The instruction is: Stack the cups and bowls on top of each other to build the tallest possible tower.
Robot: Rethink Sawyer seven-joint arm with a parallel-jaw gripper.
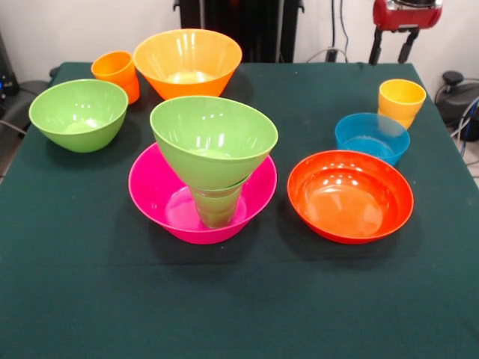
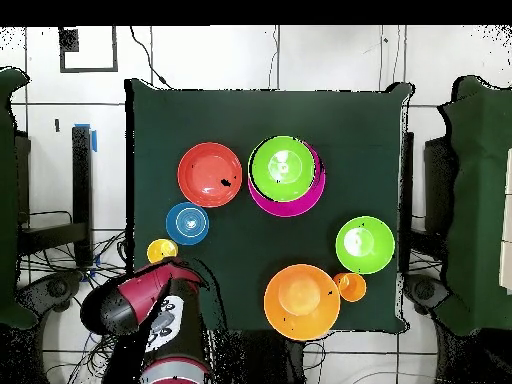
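Tower part-built: green bowl tilted on green cup inside pink bowl.
Gripper hangs beyond yellow cup, jaws apparently spread, empty; next move likely grasps that cup.

The surface is covered in dark green cloth, matt and finely woven. Every bowl looks like glossy plastic: the pink bowl, the red-orange bowl and the orange bowl all throw bright highlights. The blue bowl seems translucent. The yellow cup is smooth and shiny. The arm's red shell looks like hard, glossy plastic.
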